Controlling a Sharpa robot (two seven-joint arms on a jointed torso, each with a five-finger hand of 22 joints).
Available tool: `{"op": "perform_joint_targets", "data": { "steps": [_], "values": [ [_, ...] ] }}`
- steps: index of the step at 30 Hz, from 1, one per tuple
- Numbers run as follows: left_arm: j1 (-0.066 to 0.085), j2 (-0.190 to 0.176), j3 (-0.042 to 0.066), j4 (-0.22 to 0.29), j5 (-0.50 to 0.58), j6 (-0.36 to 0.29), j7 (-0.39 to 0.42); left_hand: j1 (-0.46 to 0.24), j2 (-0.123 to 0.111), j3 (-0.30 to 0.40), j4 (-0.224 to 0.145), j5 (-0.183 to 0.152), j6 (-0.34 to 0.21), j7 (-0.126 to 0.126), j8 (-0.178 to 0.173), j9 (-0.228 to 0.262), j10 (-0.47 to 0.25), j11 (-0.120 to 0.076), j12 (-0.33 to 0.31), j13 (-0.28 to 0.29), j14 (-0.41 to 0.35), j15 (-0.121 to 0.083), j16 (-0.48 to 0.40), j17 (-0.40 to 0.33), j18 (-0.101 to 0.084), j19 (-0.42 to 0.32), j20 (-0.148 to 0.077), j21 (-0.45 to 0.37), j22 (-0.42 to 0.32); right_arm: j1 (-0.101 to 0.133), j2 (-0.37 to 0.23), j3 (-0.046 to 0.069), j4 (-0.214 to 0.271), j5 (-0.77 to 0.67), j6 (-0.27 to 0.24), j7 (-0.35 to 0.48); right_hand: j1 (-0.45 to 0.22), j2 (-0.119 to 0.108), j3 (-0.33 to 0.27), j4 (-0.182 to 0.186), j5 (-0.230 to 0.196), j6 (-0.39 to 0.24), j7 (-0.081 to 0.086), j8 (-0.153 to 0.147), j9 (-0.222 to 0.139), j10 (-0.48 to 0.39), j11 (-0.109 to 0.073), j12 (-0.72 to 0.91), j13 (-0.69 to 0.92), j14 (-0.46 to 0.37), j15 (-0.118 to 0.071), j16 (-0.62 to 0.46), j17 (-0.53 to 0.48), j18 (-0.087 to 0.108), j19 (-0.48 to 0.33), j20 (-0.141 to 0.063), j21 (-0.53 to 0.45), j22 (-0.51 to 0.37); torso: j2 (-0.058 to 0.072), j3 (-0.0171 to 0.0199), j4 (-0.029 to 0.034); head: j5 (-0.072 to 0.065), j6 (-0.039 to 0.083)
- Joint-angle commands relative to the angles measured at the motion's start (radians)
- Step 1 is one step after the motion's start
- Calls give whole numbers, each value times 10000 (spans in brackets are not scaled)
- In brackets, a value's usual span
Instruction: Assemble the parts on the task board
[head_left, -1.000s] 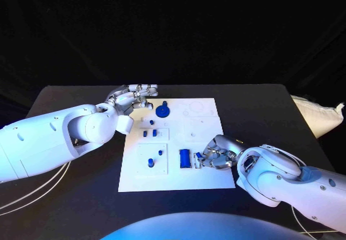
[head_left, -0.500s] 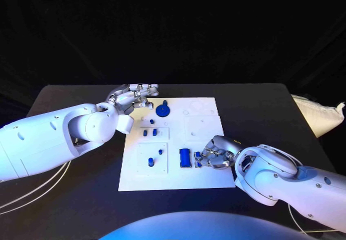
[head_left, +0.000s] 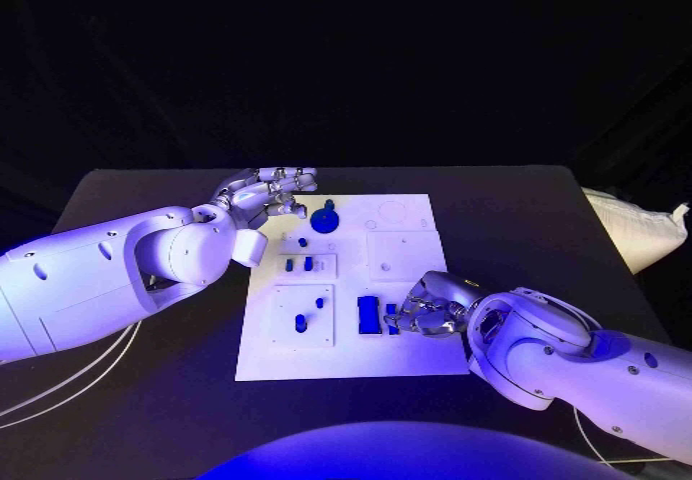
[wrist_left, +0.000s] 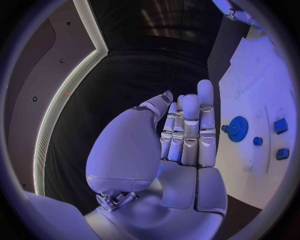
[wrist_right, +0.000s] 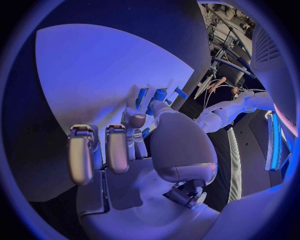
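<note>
A flat white task board (head_left: 411, 360) lies on the matte black bench (head_left: 144, 200). The right robot hand (head_left: 426, 312) pinches a small blue part (head_left: 392, 321) just beside a blue rectangular block (head_left: 369, 314). The left robot hand (head_left: 268, 192), fingers straight and pressed together, holds nothing beside a round blue gear (head_left: 326, 220).

Before me stands a black bench (head_left: 173, 400), and the white task board (head_left: 353, 360) lies flat in the middle of it. White cables (head_left: 65, 385) trail across the bench's near corner on my left side.
</note>
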Motion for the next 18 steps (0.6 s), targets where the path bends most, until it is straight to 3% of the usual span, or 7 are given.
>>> {"op": "perform_joint_targets", "data": {
  "steps": [1,8,11,14,17,18],
  "values": [
    [-2,6,7,30,-51,242,-4,-40,57,-49,9,41,-56,-8,-24,-16,-72,-19,43,17,-64,2,-13,-9,93,-43,3,-38,-13,-11,5,-8,66,-227,131,42,-115,16,-61,-7,-49,51,-15,-5,17,61,-31,-34,-11,657,-38,41,780,-180,167,-74,8,1364,-5,1,-1,7,-10],
    [-2,-13,7,27,-56,265,-11,-50,57,-56,12,39,-67,-3,-25,-16,-89,-13,47,16,-82,7,-26,-37,91,-51,7,-44,-16,-33,-117,-5,150,-260,-284,120,584,27,-282,-294,-489,-4,3,-42,81,48,-24,6,1,644,-37,-13,717,-165,124,-78,-35,1310,-10,12,-4,25,-13],
    [-2,-11,7,-24,-56,252,19,-50,57,-56,12,39,-67,-3,-25,-16,-89,-13,47,16,-82,7,-26,-37,91,-51,7,-44,-16,-39,-229,6,220,61,-934,356,688,-9,-426,-269,-463,-241,94,-192,37,-92,48,-187,-94,575,13,-247,421,-95,-66,-52,-216,1048,-31,23,-27,14,30],
    [-2,-1,6,-90,-56,234,51,-50,57,-56,12,39,-67,-3,-25,-16,-89,-13,47,16,-82,7,-26,-37,91,-51,7,-44,-16,-23,-321,30,270,685,-1515,674,747,-47,-572,-198,-327,-570,215,-395,-58,-357,149,-810,-464,516,92,-447,183,-40,-221,2,-370,834,-55,6,-26,-9,54],
    [-11,39,5,-210,-9,175,100,-63,59,-65,17,36,-76,1,-24,-16,-103,-8,55,18,-97,13,-31,-49,90,-61,12,-51,-20,118,-454,63,216,2164,-2271,1448,925,-43,-788,-113,-239,-916,363,-597,-225,-871,284,-2147,-1316,395,216,-875,-312,60,-492,114,-660,447,-126,-13,-32,-38,130],
    [-20,60,4,-260,21,146,122,-85,62,-78,29,31,-77,3,-19,-14,-111,-4,66,20,-121,19,-50,-90,88,-71,17,-58,-24,213,-484,70,112,2774,-2482,1833,1013,-27,-844,-107,-204,-979,394,-626,-271,-1007,315,-2496,-1552,347,228,-1051,-510,102,-611,148,-791,276,-167,-24,-18,-61,221]
  ]
}}
